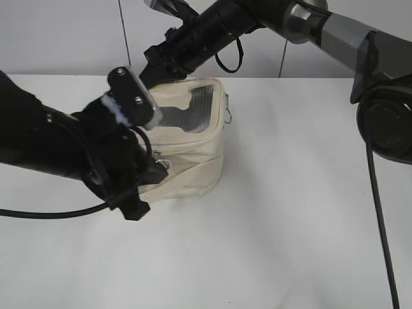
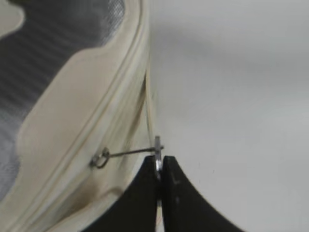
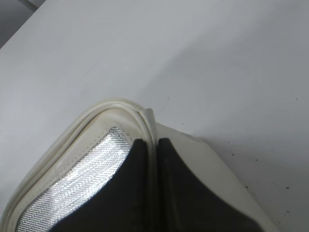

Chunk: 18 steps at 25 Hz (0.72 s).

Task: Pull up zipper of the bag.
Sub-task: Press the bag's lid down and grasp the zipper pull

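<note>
A plain white table (image 1: 283,212) fills the scene, its surface matte and lightly speckled with small dark flecks in the right wrist view. Behind the table's far edge rises a pale grey wall (image 1: 71,35), crossed by thin dark vertical seams. A black cable (image 1: 383,244) trails across the table's right side.

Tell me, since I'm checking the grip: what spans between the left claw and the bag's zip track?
In the left wrist view, a thin silver metal pull bridges the cream zip track and left claw.
</note>
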Available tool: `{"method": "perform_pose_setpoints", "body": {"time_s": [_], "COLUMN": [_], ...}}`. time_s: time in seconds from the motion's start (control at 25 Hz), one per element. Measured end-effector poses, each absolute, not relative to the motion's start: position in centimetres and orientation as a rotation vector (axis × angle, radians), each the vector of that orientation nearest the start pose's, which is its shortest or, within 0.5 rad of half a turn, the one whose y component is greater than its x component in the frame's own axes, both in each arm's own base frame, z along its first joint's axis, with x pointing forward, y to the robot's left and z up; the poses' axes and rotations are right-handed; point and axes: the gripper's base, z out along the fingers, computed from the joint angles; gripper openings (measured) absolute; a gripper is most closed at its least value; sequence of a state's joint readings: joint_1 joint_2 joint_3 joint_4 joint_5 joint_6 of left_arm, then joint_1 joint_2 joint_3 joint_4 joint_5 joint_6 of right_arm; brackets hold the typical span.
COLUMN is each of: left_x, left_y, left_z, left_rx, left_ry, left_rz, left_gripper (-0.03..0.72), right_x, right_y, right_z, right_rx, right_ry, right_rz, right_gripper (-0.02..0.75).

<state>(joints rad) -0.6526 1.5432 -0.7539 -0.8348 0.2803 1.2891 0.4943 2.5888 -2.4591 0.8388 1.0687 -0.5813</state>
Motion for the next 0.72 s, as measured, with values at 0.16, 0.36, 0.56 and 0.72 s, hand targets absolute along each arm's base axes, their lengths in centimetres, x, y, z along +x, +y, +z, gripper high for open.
{"method": "perform_pose_setpoints", "body": {"time_s": [0.16,0.36,0.56,0.72], "left_x": [21.8,22.2,23.2,25.2], "left_y": [-20.4,-19.1,-14.8,-10.9], "left_z": [19.1,19.4,21.6,23.7], "left_rx": [1.352,1.223,1.043,0.798], "left_ry": [2.034,2.160,2.247,2.236], "left_rz": [-0.349,-0.502,-0.701,-0.705], "left_gripper": [-0.004,0.019,0.285,0.423], "right_x": [45.9,46.4,48.1,49.1], "right_y": [31.4,30.7,26.9,23.1], "right_z": [19.4,19.6,21.1,23.6], "right_rx": [-0.995,-0.931,-0.845,-0.766], "right_ry": [2.264,2.302,2.355,2.404], "right_rz": [1.054,1.066,1.045,0.934], "right_gripper": [0.041,0.139,0.424,0.384]}}
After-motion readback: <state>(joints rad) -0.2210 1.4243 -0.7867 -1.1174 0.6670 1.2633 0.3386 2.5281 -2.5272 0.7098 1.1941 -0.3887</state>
